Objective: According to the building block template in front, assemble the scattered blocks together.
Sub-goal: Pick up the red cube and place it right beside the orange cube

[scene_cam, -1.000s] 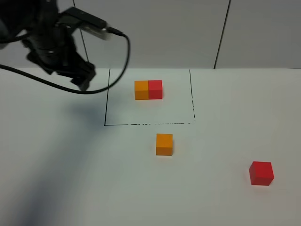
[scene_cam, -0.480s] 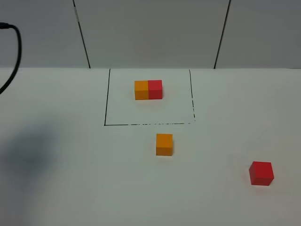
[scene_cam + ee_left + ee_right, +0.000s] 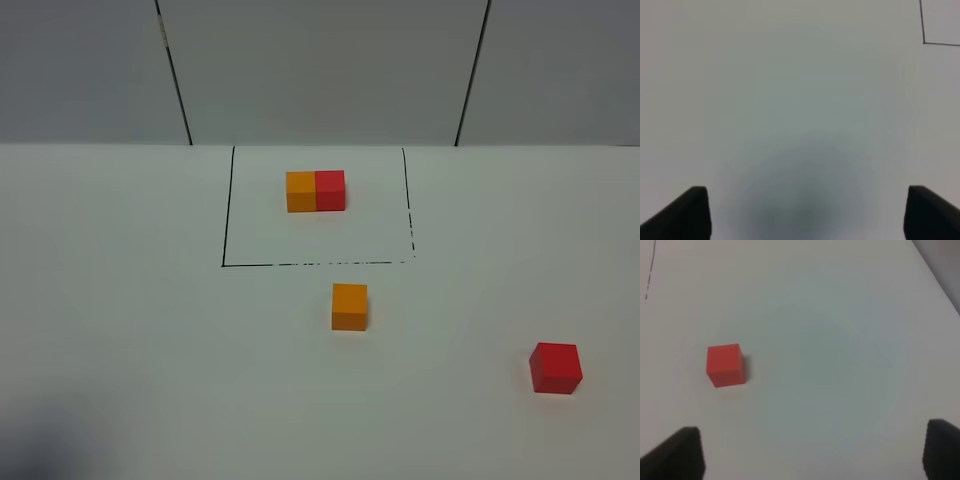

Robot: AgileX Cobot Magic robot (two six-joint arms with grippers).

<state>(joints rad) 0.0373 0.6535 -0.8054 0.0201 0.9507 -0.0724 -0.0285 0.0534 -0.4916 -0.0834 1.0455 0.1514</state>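
Neither arm shows overhead. My left gripper and right gripper hover over the white table, jaws wide apart, empty. The joined orange-and-red template pair sits inside the black outline. The loose matte orange cube is just outside it, and the loose matte red cube is well off right. A second ago the left arm was overhead at far left.
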